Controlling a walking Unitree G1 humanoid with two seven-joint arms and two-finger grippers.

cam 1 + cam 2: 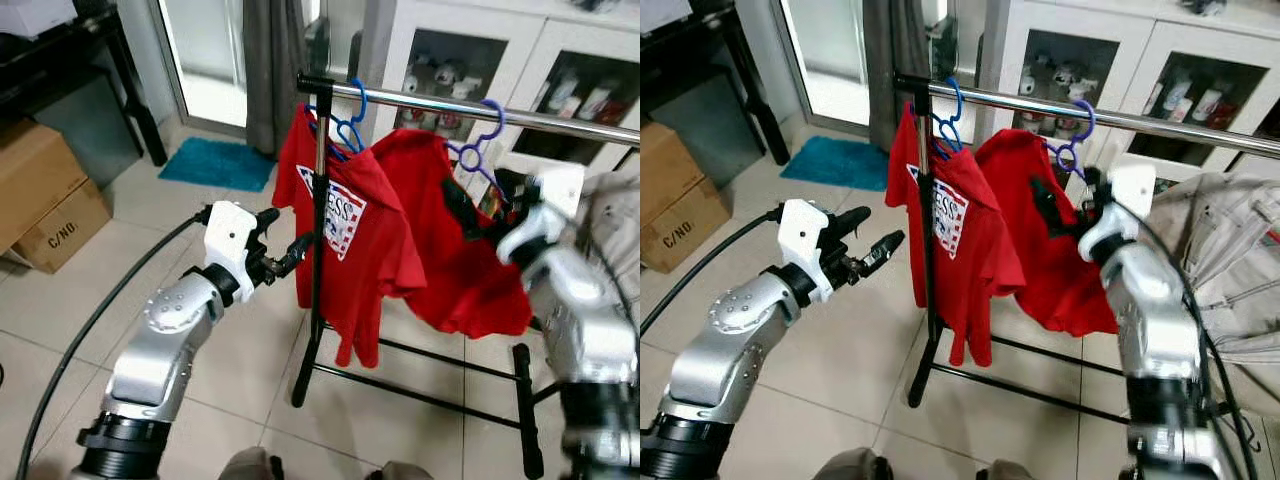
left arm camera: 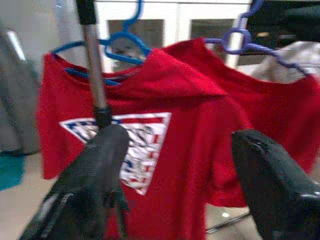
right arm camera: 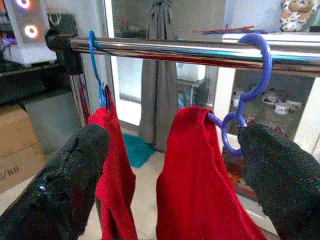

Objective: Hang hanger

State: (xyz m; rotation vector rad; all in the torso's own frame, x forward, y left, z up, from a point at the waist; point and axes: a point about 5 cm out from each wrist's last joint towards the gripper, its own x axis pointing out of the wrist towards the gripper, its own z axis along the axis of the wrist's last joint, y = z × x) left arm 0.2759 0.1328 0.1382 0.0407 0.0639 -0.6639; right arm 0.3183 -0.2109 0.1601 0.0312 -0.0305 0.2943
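cardboard box [image 1: 45, 195], teal mat [image 1: 218, 163], white cabinet [image 1: 470, 50].

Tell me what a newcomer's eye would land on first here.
Two bright red T-shirts hang side by side from the shiny metal rail of a black clothes rack, one on a blue plastic hanger, the other on a purple plastic hanger. The open left gripper hovers beside the rack's upright, and the open right gripper faces the purple hanger's hook.

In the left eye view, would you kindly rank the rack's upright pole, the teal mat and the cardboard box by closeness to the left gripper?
From the left gripper:
1. Upright pole, just beyond the fingertips.
2. Teal mat, on the floor beyond it.
3. Cardboard box, far out to its left.
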